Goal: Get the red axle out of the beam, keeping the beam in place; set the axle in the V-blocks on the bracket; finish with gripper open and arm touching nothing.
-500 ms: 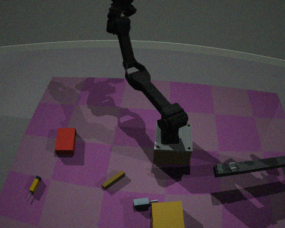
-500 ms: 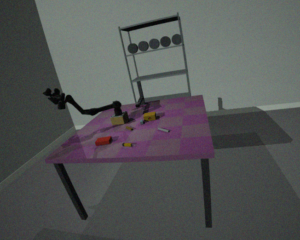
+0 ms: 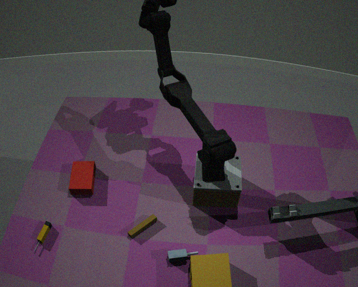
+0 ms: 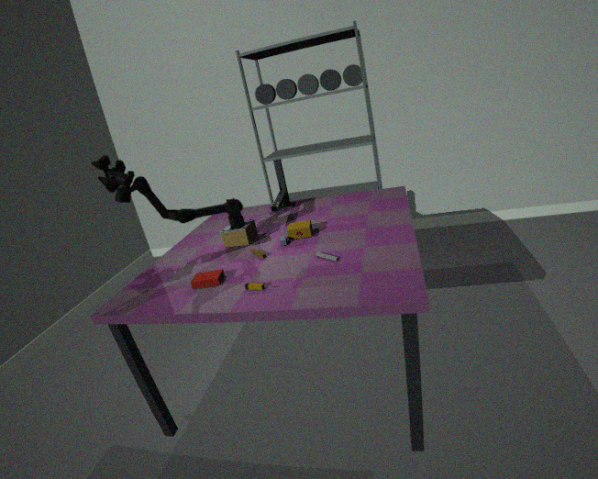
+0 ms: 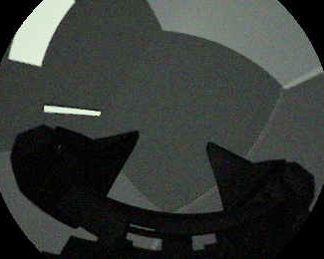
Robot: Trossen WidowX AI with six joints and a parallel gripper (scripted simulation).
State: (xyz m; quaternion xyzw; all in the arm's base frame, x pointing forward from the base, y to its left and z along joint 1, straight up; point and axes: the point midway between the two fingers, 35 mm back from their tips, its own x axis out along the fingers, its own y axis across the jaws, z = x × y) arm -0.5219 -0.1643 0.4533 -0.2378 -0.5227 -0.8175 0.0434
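Wrist view: the end effector (image 4: 96, 170) (image 5: 173, 140) gapes wide; nothing sits between its fingertips.

The desk (image 3: 241, 123) (image 4: 340, 304) is checkered in magenta and a paler, greyish pink. On it are a bright red block (image 3: 82, 175) (image 4: 207, 278), a golden-yellow box (image 3: 210, 270) (image 4: 300, 229), a plain mustard bar (image 3: 142, 226) (image 4: 259, 254), a pale blue block (image 3: 177, 254) (image 4: 283, 240) and a whitish bar (image 4: 327, 256). The screwdriver-like tool (image 3: 44, 232) (image 4: 255, 286) has a yellow and black handle. The arm (image 3: 197, 117) (image 4: 155, 201) and its end effector (image 4: 101, 172) (image 5: 173, 140) are black; the round discs (image 4: 308, 84) are grey.
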